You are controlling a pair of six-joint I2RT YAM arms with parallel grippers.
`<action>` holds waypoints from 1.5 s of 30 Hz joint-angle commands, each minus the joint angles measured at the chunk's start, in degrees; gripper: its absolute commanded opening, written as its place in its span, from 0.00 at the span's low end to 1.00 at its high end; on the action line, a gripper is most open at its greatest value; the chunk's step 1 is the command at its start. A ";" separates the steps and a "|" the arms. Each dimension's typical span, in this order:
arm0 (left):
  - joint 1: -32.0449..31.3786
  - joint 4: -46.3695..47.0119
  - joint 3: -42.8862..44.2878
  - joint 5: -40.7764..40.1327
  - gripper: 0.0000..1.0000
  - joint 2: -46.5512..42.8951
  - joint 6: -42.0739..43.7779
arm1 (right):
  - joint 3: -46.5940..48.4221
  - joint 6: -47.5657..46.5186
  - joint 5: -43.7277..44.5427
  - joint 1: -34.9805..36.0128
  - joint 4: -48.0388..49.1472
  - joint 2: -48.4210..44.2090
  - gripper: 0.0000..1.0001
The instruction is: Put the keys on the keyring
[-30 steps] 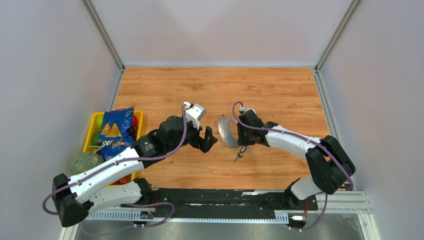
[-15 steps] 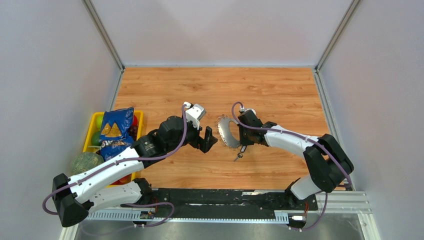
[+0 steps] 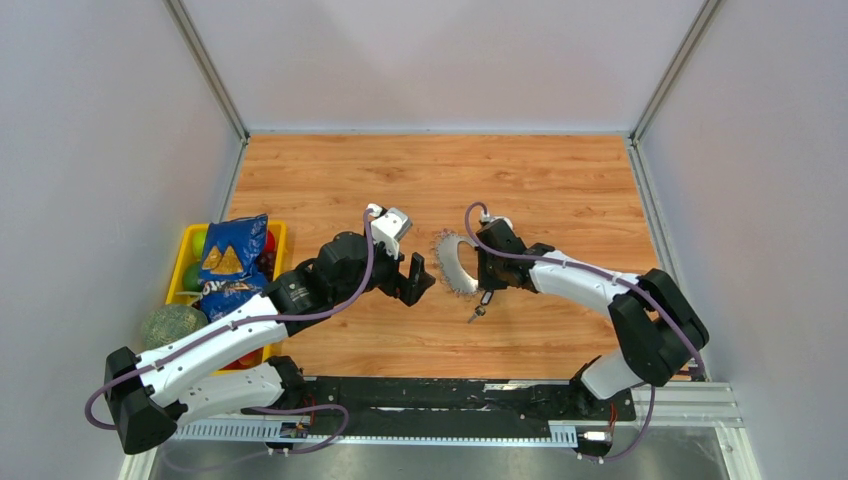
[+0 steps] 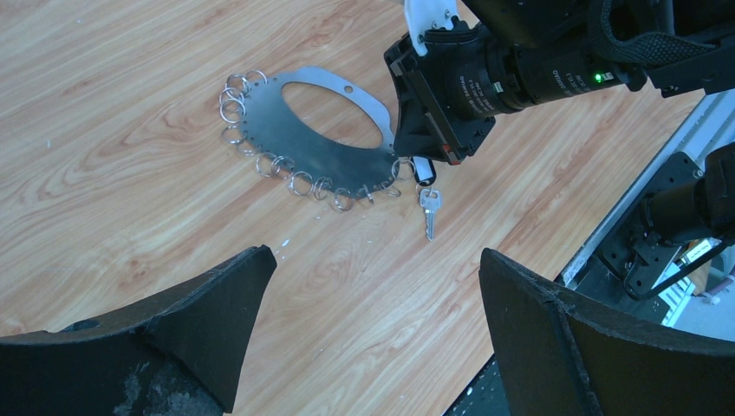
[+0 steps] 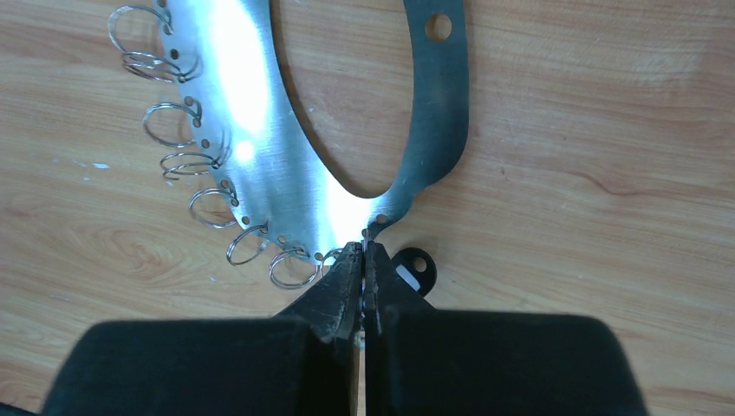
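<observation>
The keyring (image 3: 446, 262) is a thin grey metal hoop with several small split rings along its rim. It also shows in the left wrist view (image 4: 264, 121) and the right wrist view (image 5: 243, 113). My right gripper (image 3: 476, 283) (image 5: 364, 251) is shut on the hoop's rim and holds it tilted on the wood. A small key (image 3: 477, 312) (image 4: 428, 204) with a black head (image 5: 412, 267) lies on the table by the rim beside the right fingers. My left gripper (image 3: 420, 280) (image 4: 373, 256) is open and empty, just left of the hoop.
A yellow bin (image 3: 186, 250) with a blue chip bag (image 3: 228, 262) and green produce stands at the left table edge. A black rail (image 3: 450, 395) runs along the near edge. Grey walls close in the table on three sides.
The hoop in my right gripper has tilted very slightly. Both arms are otherwise still.
</observation>
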 commanded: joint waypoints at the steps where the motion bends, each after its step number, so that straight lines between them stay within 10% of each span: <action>1: -0.07 0.42 1.35 1.33 1.00 -1.29 -0.27 | 2.39 4.21 -2.18 -0.20 1.78 -6.52 0.00; 34: -0.15 7.67 8.98 7.41 0.99 -1.15 4.29 | 31.25 16.72 2.11 2.60 -18.41 -9.47 0.00; 45: -0.15 19.90 4.01 3.08 0.84 0.55 10.19 | 39.84 24.51 1.36 3.97 -26.47 -5.27 0.00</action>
